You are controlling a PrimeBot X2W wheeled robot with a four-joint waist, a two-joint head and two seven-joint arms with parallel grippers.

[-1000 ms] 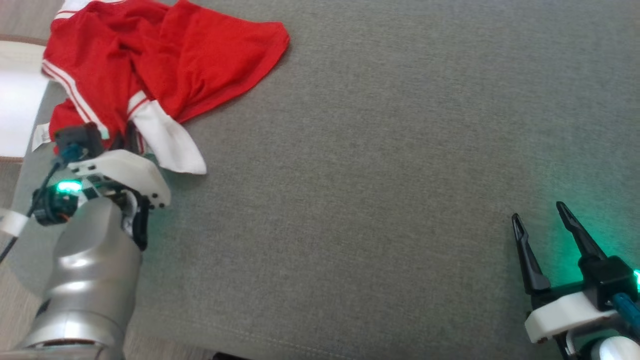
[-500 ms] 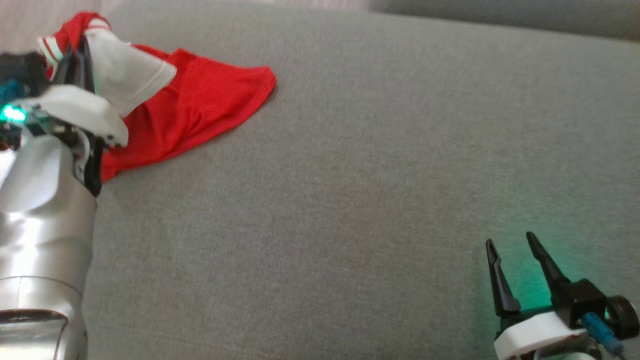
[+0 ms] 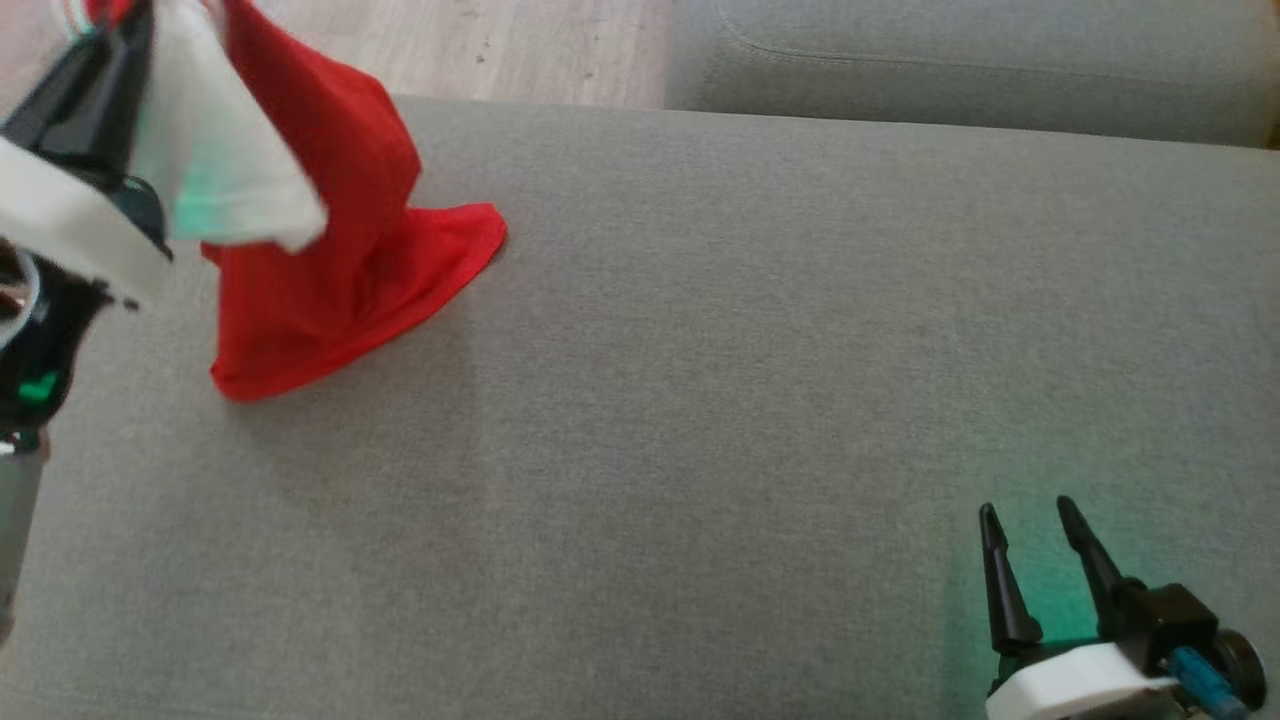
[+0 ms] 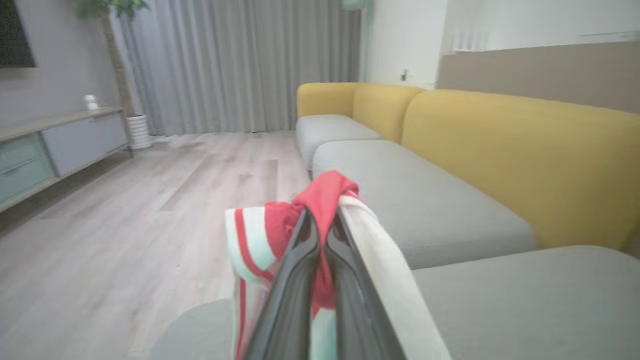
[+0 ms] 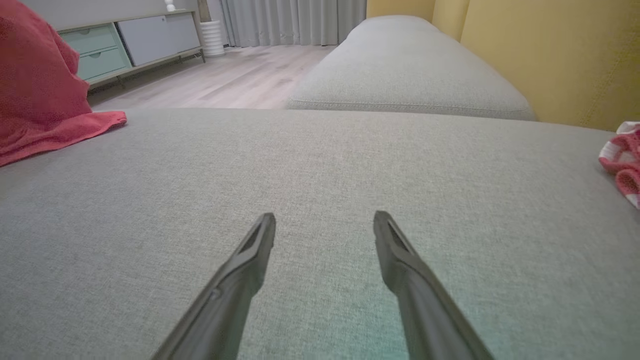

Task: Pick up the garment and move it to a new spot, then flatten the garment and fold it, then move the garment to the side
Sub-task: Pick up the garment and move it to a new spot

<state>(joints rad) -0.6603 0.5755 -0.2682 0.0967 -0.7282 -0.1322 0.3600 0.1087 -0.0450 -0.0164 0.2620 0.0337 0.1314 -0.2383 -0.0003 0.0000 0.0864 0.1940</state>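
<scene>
Home living room: grey-and-yellow sofa (image 4: pixel 500 150) at three o'clock, curtains (image 4: pixel 240 65) at twelve, sideboard (image 4: pixel 75 142) at nine, wood floor (image 4: pixel 150 200).

The right gripper (image 5: pixel 324 217) gapes over the grey cushion (image 5: pixel 320 150); red garment (image 5: pixel 35 100) well apart.

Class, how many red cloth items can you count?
2: a red-and-white garment held by the left gripper; a red-and-white striped bundle right of the right gripper. Others may be hidden.

The garment (image 3: pixel 330 270) is matt knit cloth (finely meshed), the sofa seat (image 3: pixel 750 400) coarse-woven.
</scene>
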